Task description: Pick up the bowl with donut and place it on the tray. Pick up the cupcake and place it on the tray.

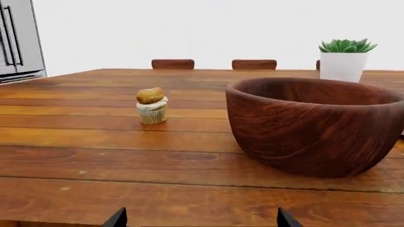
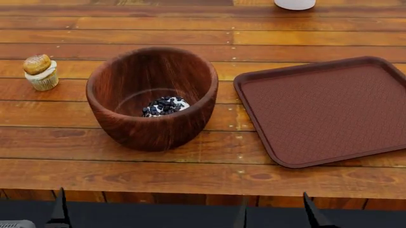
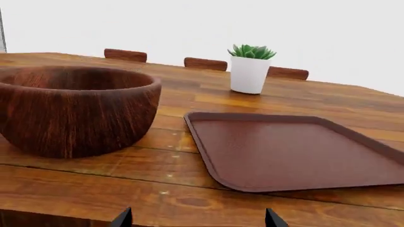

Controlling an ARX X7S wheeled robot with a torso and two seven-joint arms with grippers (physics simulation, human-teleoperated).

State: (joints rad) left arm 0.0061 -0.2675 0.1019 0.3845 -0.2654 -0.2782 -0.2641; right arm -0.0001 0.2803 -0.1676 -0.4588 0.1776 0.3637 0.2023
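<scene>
Dark reddish-brown wood grain marks the deep round bowl (image 2: 152,97), standing mid-counter with the small white-frosted, dark-sprinkled donut (image 2: 164,106) inside. It looks stiff, thick-walled, probably heavy; pinching the rim seems best. The flat maroon plastic tray (image 2: 326,110) lies at its 3 o'clock, the small pale-linered cupcake (image 2: 41,71) at 10. Left hand (image 1: 200,220) and right hand (image 3: 197,218) are spread, empty.

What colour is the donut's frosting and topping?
White frosting under dark blue-black sprinkles; the donut lies inside the bowl, seen best in the head view.
</scene>
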